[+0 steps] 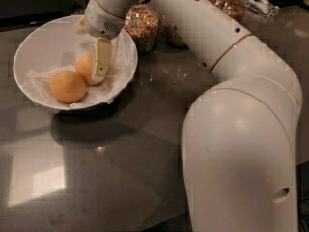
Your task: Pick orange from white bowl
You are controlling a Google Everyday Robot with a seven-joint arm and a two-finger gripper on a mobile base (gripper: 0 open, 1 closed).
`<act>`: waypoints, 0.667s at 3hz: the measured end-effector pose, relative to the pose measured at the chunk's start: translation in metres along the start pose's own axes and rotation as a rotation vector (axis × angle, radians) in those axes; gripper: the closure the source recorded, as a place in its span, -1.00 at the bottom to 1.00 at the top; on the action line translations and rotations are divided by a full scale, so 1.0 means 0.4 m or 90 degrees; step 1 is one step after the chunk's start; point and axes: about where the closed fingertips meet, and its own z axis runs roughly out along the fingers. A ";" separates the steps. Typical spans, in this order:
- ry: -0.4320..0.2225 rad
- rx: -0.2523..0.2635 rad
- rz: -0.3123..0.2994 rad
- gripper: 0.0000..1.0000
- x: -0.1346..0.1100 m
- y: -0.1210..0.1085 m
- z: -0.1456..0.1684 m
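The white bowl, lined with crumpled white paper, stands at the back left of the dark counter. Two fruits lie in it. The orange, paler and more egg-shaped, is the rear one. A rounder, deeper-orange fruit lies in front of it to the left. My gripper reaches down into the bowl from above. One cream finger hangs over the orange's right side, and the other is mostly hidden behind the wrist. The jaws stand apart over the orange and hold nothing.
Glass jars of grains stand just behind the bowl's right rim, with more jars further right. My large white arm fills the right half of the view. The dark counter stretches in front of the bowl.
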 end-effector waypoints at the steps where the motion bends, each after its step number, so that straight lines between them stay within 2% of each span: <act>1: -0.012 -0.014 -0.002 -1.00 -0.010 0.007 0.037; 2: -0.016 -0.018 -0.009 -1.00 -0.017 0.009 0.057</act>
